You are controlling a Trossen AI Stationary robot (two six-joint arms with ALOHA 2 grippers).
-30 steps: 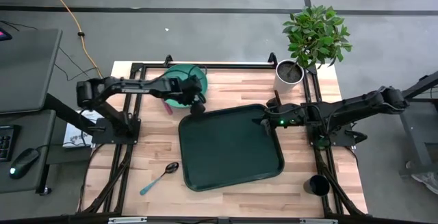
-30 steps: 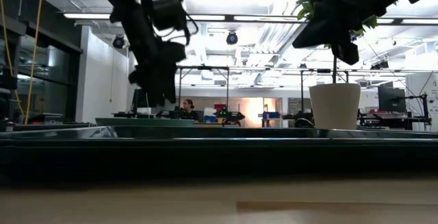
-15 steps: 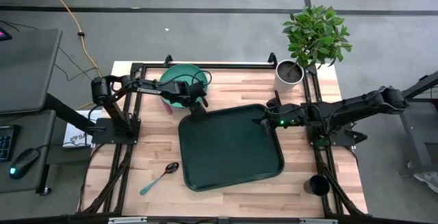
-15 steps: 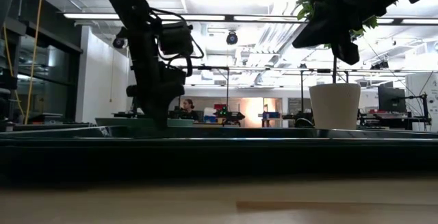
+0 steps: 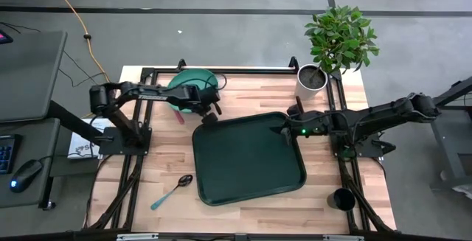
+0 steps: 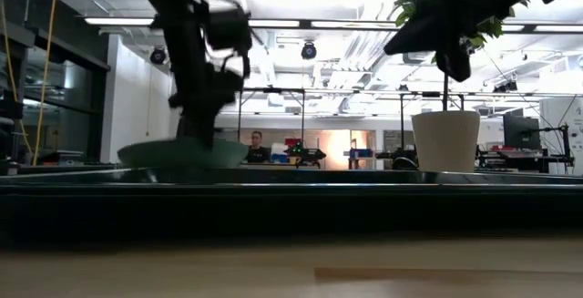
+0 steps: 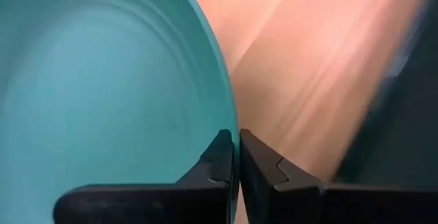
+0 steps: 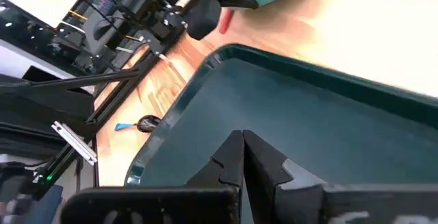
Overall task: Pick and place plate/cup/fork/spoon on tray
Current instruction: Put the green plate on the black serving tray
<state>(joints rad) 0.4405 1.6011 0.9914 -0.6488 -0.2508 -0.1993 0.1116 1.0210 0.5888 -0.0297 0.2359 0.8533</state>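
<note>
The teal plate (image 5: 190,85) is at the table's far left, beyond the dark green tray (image 5: 247,156). My left gripper (image 5: 210,108) is shut on the plate's rim; the plate also fills the left half of the left wrist view (image 7: 102,80). My right gripper (image 5: 289,129) is shut and empty above the tray's right rim (image 8: 287,59). The fork's pink handle (image 5: 179,114) lies on the table beside the plate's near edge. The blue-handled spoon (image 5: 171,191) lies left of the tray. The dark cup (image 5: 341,198) stands at the near right. My left gripper pinches the plate's rim (image 7: 226,114) between its two fingers, one on the inner face and one outside, on the side of the plate toward the tray. The fingers come from above, slanting down. In the low view the plate (image 6: 182,152) looks raised; the tray's rim hides its underside.
A white pot with a green plant (image 5: 311,77) stands at the far right corner. Black arm frames run along the table's left and right edges. Bare wood shows between the plate and the plant pot.
My left gripper has come down onto the plate's rim and taken hold of it. The plate lay flat and low a second ago; now it stands higher in the low view and has shifted a little toward the table's left edge.
</note>
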